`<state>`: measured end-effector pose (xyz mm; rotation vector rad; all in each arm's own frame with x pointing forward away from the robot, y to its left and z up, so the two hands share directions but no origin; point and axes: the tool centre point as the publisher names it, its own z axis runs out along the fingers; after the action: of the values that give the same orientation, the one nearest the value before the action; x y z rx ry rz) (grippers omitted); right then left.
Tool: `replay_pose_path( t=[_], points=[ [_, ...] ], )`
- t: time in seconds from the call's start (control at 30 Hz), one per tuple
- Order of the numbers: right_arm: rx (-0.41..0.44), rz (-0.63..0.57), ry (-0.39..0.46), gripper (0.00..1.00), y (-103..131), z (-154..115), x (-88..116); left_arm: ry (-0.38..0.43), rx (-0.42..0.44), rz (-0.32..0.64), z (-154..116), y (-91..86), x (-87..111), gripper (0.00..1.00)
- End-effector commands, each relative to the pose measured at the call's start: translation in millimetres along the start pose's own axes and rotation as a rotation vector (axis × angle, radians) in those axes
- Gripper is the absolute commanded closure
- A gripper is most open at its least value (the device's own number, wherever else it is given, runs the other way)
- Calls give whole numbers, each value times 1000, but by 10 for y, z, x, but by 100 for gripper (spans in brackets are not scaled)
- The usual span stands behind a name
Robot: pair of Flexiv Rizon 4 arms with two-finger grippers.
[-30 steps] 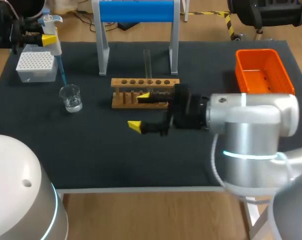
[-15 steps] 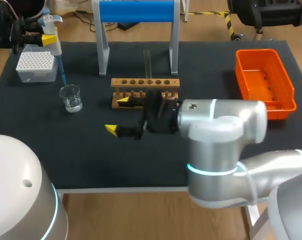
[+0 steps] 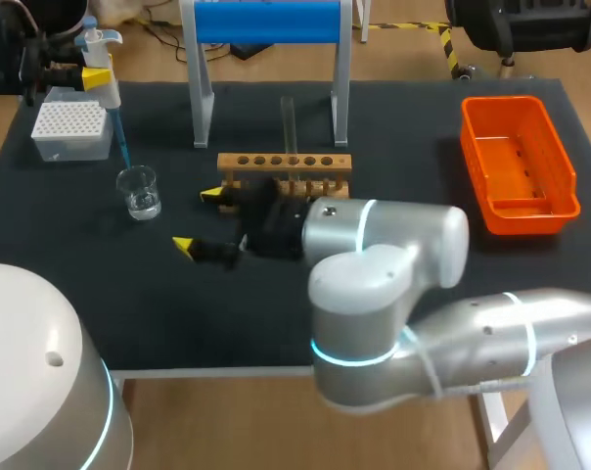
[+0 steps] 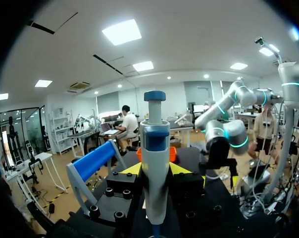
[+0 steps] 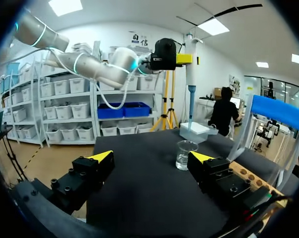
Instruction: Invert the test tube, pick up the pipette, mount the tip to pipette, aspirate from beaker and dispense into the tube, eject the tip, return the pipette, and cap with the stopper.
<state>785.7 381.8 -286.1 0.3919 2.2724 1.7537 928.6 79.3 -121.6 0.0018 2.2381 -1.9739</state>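
Note:
My left gripper (image 3: 80, 74) is shut on the white and blue pipette (image 3: 101, 69) at the table's back left. Its blue tip (image 3: 122, 147) points down just above the glass beaker (image 3: 139, 191). In the left wrist view the pipette (image 4: 155, 163) stands upright between the yellow fingertips (image 4: 132, 169). My right gripper (image 3: 198, 219) stands open and empty in front of the wooden rack (image 3: 284, 181), right of the beaker. Ahead of the right gripper (image 5: 152, 157) are the beaker (image 5: 185, 154) and the pipette (image 5: 190, 69). A clear test tube (image 3: 288, 122) stands upright in the rack.
A white tip box (image 3: 72, 130) sits at the back left behind the beaker. A stand with a blue bar (image 3: 266, 22) rises behind the rack. An orange bin (image 3: 516, 162) lies at the right. My right arm's big elbow (image 3: 374, 294) covers the table's front middle.
My right arm has swept left in front of the rack, its open gripper now nearer the beaker. The left arm and pipette have kept still.

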Motion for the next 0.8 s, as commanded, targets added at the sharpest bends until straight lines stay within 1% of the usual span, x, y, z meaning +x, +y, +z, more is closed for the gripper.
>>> replay_pose_path(
  t=[0.03, 0.2, 0.5, 0.8],
  points=[
    [6, -4, -144, 0, -5, 400, -35, 1, 1, 1, -5, 2, -4, 100],
    [5, -4, -158, 0, -29, 408, -141, 1, 1, 1, -5, 2, -4, 100],
    [12, -2, -178, 0, -109, 288, -303, 1, 1, 1, -5, 2, -4, 100],
    [2, -5, -183, 0, -119, 209, -354, 1, 1, 1, -5, 2, -4, 100]
  ],
)
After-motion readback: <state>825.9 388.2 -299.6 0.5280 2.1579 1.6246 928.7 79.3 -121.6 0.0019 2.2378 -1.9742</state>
